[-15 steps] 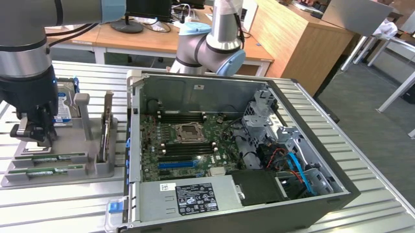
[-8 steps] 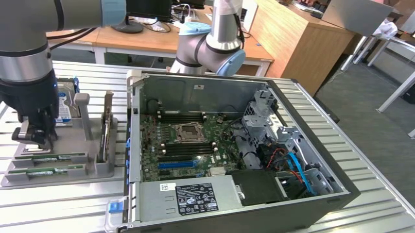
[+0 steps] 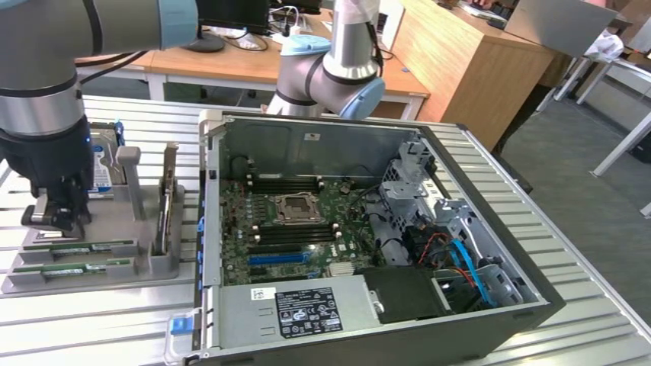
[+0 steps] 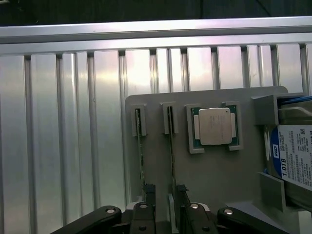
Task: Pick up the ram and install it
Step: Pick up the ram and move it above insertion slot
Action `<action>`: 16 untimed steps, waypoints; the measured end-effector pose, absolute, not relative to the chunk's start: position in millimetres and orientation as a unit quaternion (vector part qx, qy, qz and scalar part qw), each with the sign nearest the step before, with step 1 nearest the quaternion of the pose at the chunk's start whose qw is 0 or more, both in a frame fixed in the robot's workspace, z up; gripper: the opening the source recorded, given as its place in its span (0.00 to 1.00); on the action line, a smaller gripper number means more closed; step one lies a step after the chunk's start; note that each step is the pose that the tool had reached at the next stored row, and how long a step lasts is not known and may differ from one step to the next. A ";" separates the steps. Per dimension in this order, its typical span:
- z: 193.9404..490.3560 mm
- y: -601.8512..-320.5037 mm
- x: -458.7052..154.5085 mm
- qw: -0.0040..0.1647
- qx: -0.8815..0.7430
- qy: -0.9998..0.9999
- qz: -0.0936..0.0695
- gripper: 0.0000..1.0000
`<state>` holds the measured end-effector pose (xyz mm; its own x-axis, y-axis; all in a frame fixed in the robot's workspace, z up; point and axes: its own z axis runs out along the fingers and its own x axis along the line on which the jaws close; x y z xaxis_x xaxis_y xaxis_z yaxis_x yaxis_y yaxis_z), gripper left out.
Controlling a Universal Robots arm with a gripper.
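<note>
You're at the pickup: your claw (image 4: 165, 195) stands part open, straddling the thin green ram stick (image 4: 171, 146) in its grey plastic holder (image 4: 219, 175). Closing likely needs square alignment.

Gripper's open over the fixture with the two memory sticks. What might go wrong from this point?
1. The ram sits nearer one finger of the open gripper than the other, so closing may tilt it in the grey fixture.
2. The second stick lies just outside the other finger and could get clipped.
</note>
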<state>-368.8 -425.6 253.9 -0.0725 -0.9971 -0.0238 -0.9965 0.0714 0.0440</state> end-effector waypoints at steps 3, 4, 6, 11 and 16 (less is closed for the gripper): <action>252.3 -425.7 -368.8 0.006 0.681 -0.732 -0.024 0.30; 252.3 -425.7 -368.8 0.006 0.681 -0.732 -0.024 0.30; 252.2 -425.7 -368.8 0.006 0.681 -0.732 -0.024 0.30; 252.1 -428.8 -368.8 0.006 0.681 -0.732 -0.024 0.30; 252.1 -434.0 -368.8 0.006 0.681 -0.732 -0.024 0.30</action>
